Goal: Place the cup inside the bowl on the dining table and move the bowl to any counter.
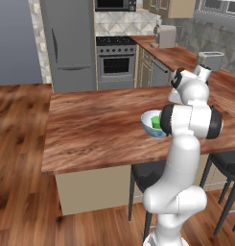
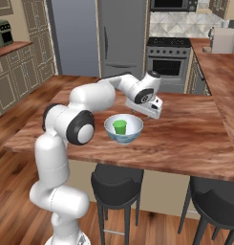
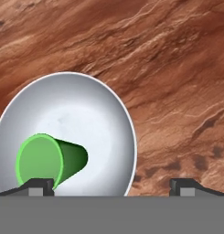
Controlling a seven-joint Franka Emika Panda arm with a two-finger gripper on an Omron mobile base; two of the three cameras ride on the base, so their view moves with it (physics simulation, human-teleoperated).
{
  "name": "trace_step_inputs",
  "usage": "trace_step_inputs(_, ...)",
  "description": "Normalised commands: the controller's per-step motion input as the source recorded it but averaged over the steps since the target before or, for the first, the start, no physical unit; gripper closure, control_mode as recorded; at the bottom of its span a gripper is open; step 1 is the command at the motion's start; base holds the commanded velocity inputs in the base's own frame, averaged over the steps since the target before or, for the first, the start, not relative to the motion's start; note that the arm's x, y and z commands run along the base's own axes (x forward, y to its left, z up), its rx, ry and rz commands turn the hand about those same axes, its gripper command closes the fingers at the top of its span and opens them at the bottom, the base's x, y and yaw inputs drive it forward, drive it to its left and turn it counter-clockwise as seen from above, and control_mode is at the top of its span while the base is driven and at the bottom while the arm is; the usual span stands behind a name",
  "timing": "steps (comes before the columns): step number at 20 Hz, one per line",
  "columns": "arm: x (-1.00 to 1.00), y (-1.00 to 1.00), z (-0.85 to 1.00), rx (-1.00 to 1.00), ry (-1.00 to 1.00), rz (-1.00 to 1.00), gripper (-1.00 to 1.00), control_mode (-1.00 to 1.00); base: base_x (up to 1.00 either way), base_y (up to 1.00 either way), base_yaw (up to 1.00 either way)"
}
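Green and small, the cup point(image 2: 120, 126) stands upright inside the bowl point(image 2: 123, 129), which rests on the reddish-brown wood-grain top of the desk point(image 2: 185, 139), the freestanding dining table, near its front edge above a dark stool point(image 2: 116, 184). In the hand view the cup point(image 3: 47, 161) sits toward the near side of the white bowl interior point(image 3: 86, 123), its open mouth facing the camera. From the left base view the bowl point(image 1: 152, 124) is partly hidden behind the arm's elbow, with only a sliver of the cup point(image 1: 156, 121) showing.

The end effector point(image 3: 111, 185) has its two dark fingertips spread wide apart, one fingertip point(image 3: 38, 185) in front of the cup's rim and the other over bare wood beyond the bowl's edge; nothing is pinched between them. In the right base view the hand hangs just behind and above the bowl's far rim, pointing down toward the tabletop.

Beyond the table stand a grey refrigerator point(image 2: 122, 36) and a steel oven point(image 2: 167, 60). A wood-top counter point(image 1: 186, 57) along the wall carries a toaster point(image 1: 210, 60).
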Motion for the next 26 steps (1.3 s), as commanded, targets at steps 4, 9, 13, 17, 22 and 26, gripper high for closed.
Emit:
trace_step_inputs(4, 0.00, -0.03, -0.05, 0.01, 0.00, 0.09, -1.00, -1.00, 0.00, 0.00, 0.00)
trace_step_inputs(9, 0.00, 0.00, -0.24, 0.00, 0.00, 0.03, -1.00, -1.00, 0.00, 0.00, 0.00)
trace_step_inputs(13, 0.00, 0.00, -0.34, 0.02, 0.00, 0.01, -1.00, -1.00, 0.00, 0.00, 0.00)
trace_step_inputs(17, 0.00, 0.00, -0.12, 0.02, 0.00, 0.00, -1.00, -1.00, 0.00, 0.00, 0.00)
trace_step_inputs(22, 0.00, 0.00, -0.16, 0.03, 0.00, 0.00, -1.00, -1.00, 0.00, 0.00, 0.00)
trace_step_inputs(26, 0.00, 0.00, -0.12, 0.04, 0.00, 0.00, -1.00, -1.00, 0.00, 0.00, 0.00)
